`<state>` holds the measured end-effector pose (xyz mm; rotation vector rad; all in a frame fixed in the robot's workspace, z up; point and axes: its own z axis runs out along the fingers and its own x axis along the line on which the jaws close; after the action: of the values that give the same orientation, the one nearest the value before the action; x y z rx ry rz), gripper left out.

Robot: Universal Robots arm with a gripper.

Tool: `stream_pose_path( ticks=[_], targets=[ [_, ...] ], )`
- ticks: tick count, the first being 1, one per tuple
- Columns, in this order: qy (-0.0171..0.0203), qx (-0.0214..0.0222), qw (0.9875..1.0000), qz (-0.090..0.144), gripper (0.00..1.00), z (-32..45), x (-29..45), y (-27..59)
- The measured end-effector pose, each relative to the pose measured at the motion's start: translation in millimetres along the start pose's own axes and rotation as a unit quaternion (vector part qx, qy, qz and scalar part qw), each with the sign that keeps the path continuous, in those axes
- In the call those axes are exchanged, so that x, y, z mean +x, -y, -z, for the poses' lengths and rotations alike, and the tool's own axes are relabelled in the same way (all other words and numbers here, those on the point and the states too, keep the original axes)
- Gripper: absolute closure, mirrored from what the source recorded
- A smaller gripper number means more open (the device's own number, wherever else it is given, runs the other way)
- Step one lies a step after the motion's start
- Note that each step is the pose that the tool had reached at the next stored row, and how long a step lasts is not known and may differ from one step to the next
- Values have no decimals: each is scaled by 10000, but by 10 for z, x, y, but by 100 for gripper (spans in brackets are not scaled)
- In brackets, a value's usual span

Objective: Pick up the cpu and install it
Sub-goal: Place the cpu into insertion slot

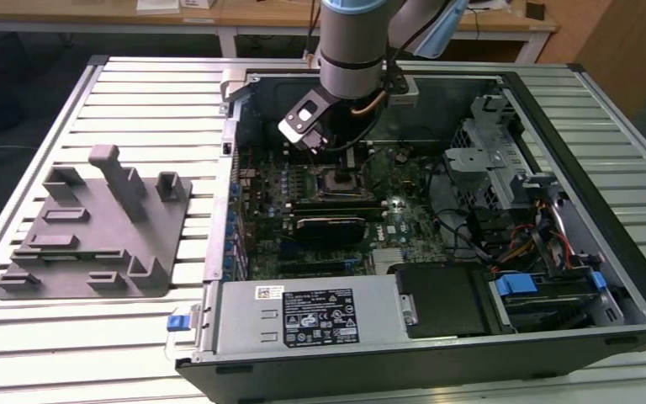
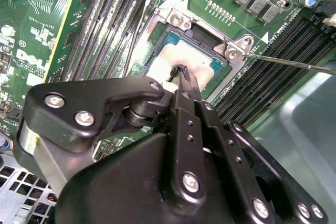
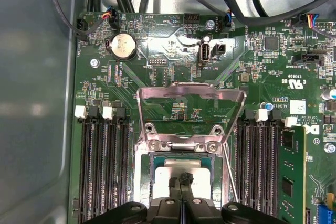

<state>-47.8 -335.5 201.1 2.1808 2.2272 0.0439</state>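
Pincer [image 2: 181, 74] fingers are together with nothing between them. The tips sit right at the top of the cpu [image 2: 184, 56], which lies in the open socket [image 2: 178, 20] directly under them; touching or just clear, can't tell. Load plate [image 3: 191, 98] stands up just beyond the pincer, lever wire [image 2: 294, 64] off to one side. Risk, my read: if the chip isn't square, a push from the tips tilts it or bends pins, and the lever could snag. Motherboard [image 3: 157, 61] lies flat in an open PC case [image 1: 413, 374] on a slatted metal counter [image 1: 132, 101]. Grey fixture plate [image 1: 87, 244] sits well away from the pincer, wooden desks [image 1: 256, 15] behind.
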Motion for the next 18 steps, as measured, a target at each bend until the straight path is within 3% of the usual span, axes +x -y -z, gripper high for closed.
stream_pose_path(
  ticks=[18],
  targets=[
    [-1,0,10000,0,89,-23,0,1]
  ],
)
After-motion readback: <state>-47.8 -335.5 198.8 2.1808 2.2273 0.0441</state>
